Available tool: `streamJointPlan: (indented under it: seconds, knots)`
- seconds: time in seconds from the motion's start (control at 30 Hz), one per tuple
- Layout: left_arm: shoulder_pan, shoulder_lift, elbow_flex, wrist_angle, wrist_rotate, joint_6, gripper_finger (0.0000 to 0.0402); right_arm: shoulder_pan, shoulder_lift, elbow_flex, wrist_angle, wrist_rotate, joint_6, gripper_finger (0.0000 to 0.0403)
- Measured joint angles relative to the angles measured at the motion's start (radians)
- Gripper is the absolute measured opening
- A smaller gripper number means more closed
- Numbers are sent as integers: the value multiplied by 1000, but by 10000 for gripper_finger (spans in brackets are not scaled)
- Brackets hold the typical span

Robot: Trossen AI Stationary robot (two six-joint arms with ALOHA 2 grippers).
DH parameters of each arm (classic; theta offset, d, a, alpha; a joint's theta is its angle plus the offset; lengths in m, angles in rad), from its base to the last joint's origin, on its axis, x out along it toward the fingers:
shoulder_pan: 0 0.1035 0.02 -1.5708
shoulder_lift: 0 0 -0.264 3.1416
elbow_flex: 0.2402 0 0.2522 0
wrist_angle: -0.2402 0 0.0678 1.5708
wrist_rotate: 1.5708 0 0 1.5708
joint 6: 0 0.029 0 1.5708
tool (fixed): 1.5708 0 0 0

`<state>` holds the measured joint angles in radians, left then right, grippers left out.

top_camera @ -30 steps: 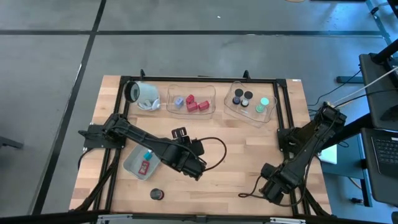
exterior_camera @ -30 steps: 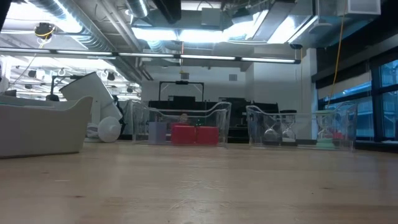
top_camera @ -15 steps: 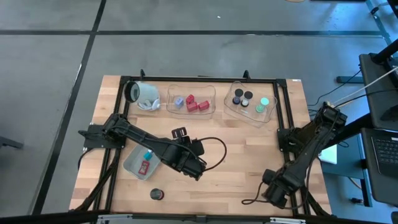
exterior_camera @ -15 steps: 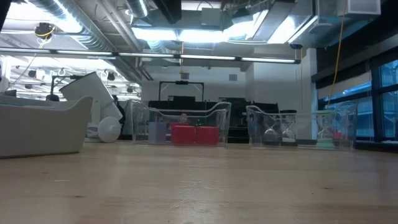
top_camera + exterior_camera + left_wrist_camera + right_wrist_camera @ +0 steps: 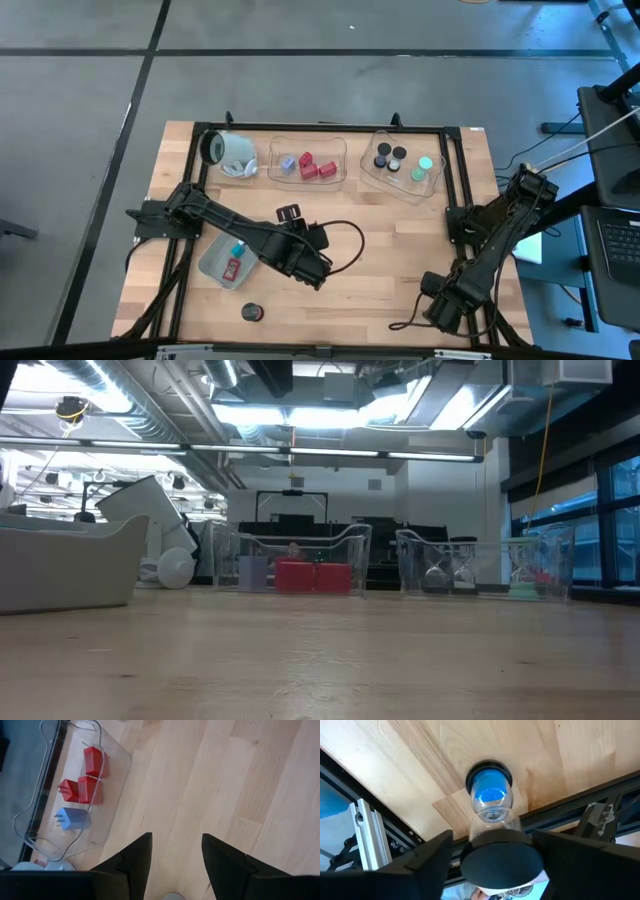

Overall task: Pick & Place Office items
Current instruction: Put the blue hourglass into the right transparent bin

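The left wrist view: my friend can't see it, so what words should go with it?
The left gripper hangs open and empty over bare wooden table. Beyond its two dark fingers, a clear plastic tray at the table's edge holds three red blocks and one blue block.

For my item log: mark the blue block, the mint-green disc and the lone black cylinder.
blue block [image 5: 71, 819], left wrist view, top face
mint-green disc [image 5: 425, 162], high view, centre
black cylinder [image 5: 252, 312], high view, top
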<state>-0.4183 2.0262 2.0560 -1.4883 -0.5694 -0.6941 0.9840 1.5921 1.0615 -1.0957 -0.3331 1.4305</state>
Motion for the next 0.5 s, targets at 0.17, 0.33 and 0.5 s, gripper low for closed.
streamJointPlan:
  seconds: [0.17,0.33,0.5]
  knots:
    - [0,0,0,0,0,0,169,0,0,0,0,0,-3,213]
    - [0,0,0,0,-38,-8,169,0,0,0,0,3,-24,213]
    - [0,0,0,0,-76,-8,169,0,-3,2,6,62,-65,213]
